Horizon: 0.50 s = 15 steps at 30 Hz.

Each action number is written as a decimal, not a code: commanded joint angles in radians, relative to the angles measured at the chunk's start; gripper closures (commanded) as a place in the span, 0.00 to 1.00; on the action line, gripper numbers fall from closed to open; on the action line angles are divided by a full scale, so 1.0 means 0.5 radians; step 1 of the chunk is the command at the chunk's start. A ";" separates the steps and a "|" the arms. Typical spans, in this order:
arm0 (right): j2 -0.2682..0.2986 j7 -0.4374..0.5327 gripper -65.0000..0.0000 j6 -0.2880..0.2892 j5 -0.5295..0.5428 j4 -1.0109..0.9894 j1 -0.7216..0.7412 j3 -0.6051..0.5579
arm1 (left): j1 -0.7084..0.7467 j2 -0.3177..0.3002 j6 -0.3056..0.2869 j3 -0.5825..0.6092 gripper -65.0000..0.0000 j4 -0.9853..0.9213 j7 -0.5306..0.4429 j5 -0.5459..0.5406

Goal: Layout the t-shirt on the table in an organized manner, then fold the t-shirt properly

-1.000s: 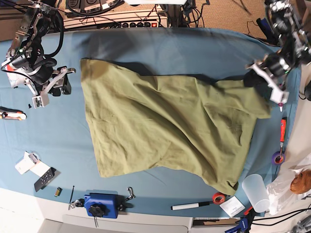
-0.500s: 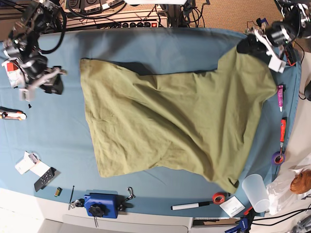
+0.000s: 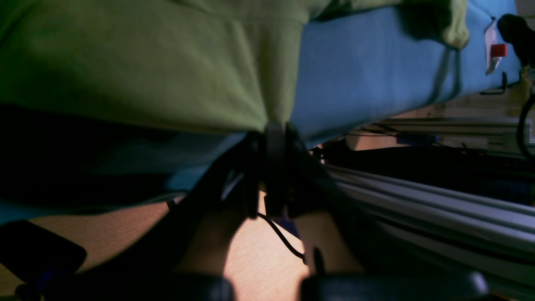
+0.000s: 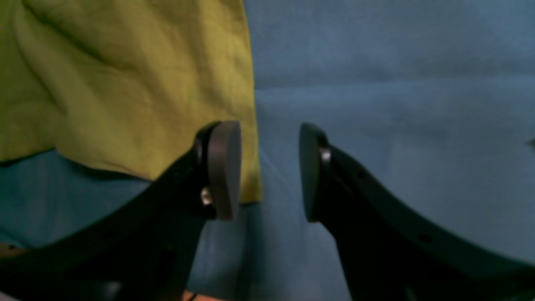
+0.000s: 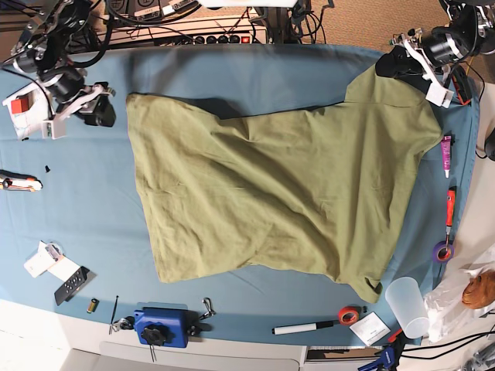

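Observation:
The olive-green t-shirt [image 5: 271,193] lies spread over most of the blue table [image 5: 77,209], still wrinkled. My left gripper [image 5: 389,65] is at the far right corner, shut on a pinch of the t-shirt's edge. In the left wrist view the t-shirt [image 3: 146,62] runs straight into the closed left gripper [image 3: 276,131] above the table [image 3: 368,71]. My right gripper [image 5: 103,114] stands open just left of the shirt's far-left corner. In the right wrist view the right gripper [image 4: 269,171] holds nothing, and one pad [image 4: 223,167] hangs over the t-shirt [image 4: 125,83] edge.
Along the front edge lie a blue device [image 5: 161,325], a marker [image 5: 303,328], a red tape roll [image 5: 348,314] and a clear cup [image 5: 407,305]. An orange-handled tool [image 5: 450,207] and purple tape [image 5: 442,251] sit at the right edge. A remote [image 5: 74,284] lies front left.
My left gripper has carried the shirt's right corner up and toward the table's far edge, stretching that side out. My right gripper has swung nearer to the shirt's far-left corner.

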 commanded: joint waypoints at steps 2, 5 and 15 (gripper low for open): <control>0.004 0.055 0.64 -0.003 0.014 -0.072 0.000 -0.007 | 0.008 -0.023 -0.009 -0.013 1.00 0.031 -0.012 -0.057; 0.003 0.084 0.64 -0.002 0.016 -0.197 0.011 -0.007 | 0.008 -0.022 -0.009 -0.013 1.00 0.031 -0.015 -0.058; 0.002 0.063 0.64 0.017 0.014 -0.297 0.034 -0.295 | 0.008 -0.022 -0.008 -0.013 1.00 0.031 -0.016 -0.058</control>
